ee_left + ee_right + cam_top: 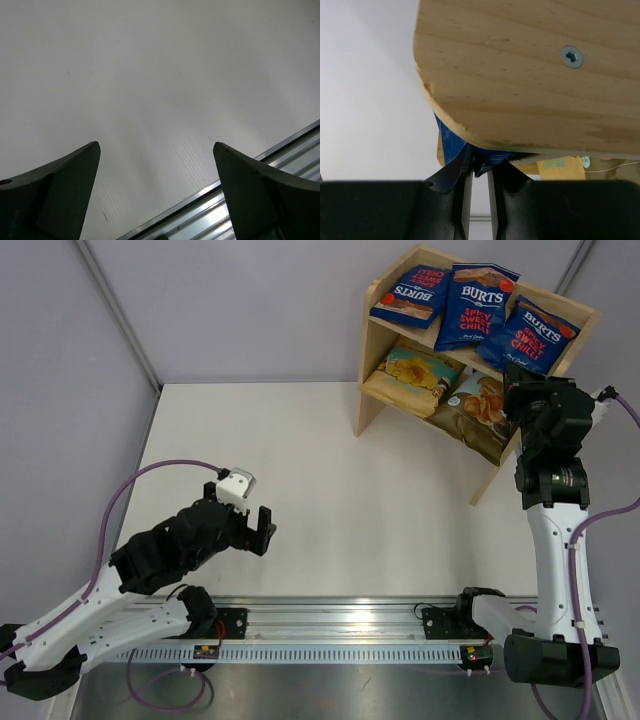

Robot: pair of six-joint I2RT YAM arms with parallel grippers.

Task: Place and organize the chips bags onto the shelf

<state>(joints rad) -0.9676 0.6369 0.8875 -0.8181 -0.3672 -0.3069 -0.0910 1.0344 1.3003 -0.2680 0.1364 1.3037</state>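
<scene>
All five bags lie on the wooden shelf point(372, 340), which stands at the far right of the bench point(330, 490). Three dark blue Burts bags sit side by side on the top tier: one at the left point(412, 295), one in the middle point(478, 305), and the end Burts bag point(535, 335) beside the right side panel point(530, 75). On the lower tier a light blue and yellow bag point(415, 370) lies next to a tan bag point(480, 400).

The right hand point(480, 162) is up against the shelf's right end. In its wrist view the fingers are pressed almost together, just below the rounded edge of the panel. A fold of dark blue foil point(451, 142) sits between their tips, so it appears to be pinching a lower corner of the end Burts bag. The left hand point(258, 530) hangs well above bare bench near the rail point(340, 625), spread wide and holding nothing.

With every bag already on the shelf, the work looks close to finished and is now a matter of squaring up the row.

These bags are likely light, puffy and crinkly. The slick foil gives way under pressure, and the contents break easily. The flat crimped seam or a corner is the place to take hold, not the air-filled belly. A pinched corner will let the bag swing and twist, so a nudge should be short and gentle, or the bag may slide off the tier or push its neighbour askew
</scene>
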